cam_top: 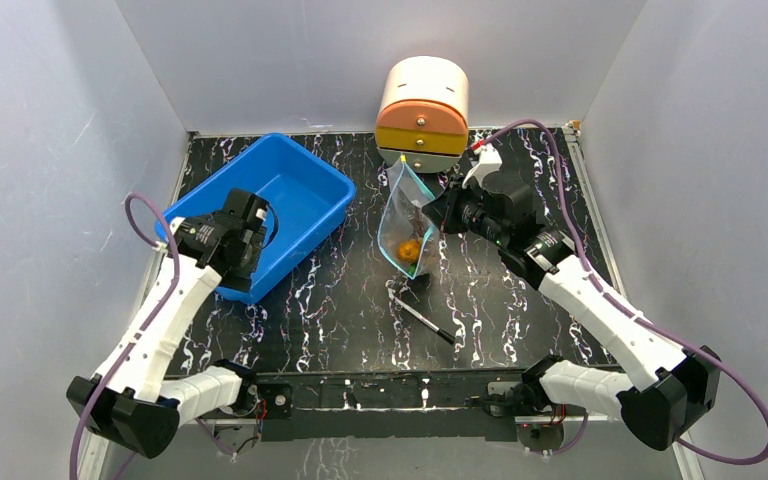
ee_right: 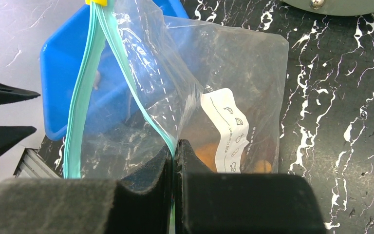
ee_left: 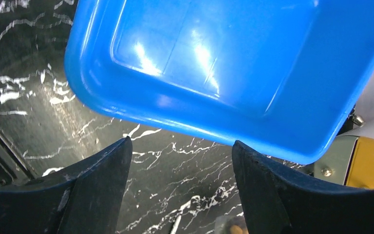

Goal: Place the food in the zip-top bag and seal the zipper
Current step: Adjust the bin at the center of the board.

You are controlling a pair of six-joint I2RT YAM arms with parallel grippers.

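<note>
The clear zip-top bag (cam_top: 406, 215) hangs upright at mid table, and orange and brown food (cam_top: 410, 249) lies in its bottom. My right gripper (cam_top: 438, 212) is shut on the bag's teal zipper (ee_right: 126, 73) at the mouth edge. In the right wrist view the bag (ee_right: 233, 73) shows its white label (ee_right: 230, 129) and orange lumps (ee_right: 207, 155) behind it. The zipper's two tracks stand apart above my right gripper (ee_right: 174, 146). My left gripper (cam_top: 252, 250) is open and empty over the near rim of the blue tray (cam_top: 290, 175); the left wrist view shows its fingers (ee_left: 102, 170) apart.
The blue tray (ee_left: 233, 63) lies at left, with nothing visible inside. A thin white pen with a black end (cam_top: 422, 318) lies on the marble table in front of the bag. An orange and cream round container (cam_top: 423, 112) stands at the back wall behind the bag.
</note>
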